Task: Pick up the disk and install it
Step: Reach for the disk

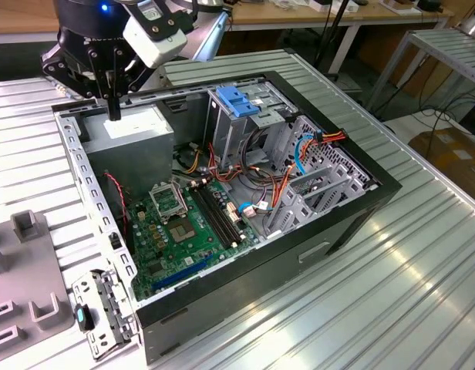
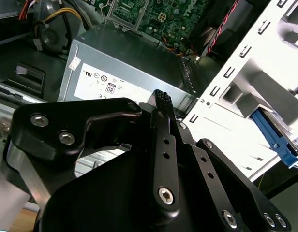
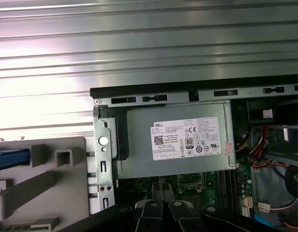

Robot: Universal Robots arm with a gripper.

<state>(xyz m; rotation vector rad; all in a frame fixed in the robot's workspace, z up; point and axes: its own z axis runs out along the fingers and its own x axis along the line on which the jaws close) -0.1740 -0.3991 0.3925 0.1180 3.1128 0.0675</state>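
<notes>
The disk (image 3: 11, 158) (just a bright blue rail visible) lies on the grey fixture (image 3: 67, 193) outside the computer case (image 3: 158, 90).

Bright, seemingly overhead light glares off the ribbed table (image 3: 139, 43).

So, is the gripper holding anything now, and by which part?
Nothing is held: the gripper hovers empty above the grey power supply, jaws shut together.

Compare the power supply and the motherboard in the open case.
The power supply is a plain grey metal box with a white label; the motherboard is a flat green board crowded with parts. The power supply stands tall under the gripper; the motherboard lies low on the case floor. Both sit inside the open case.
</notes>
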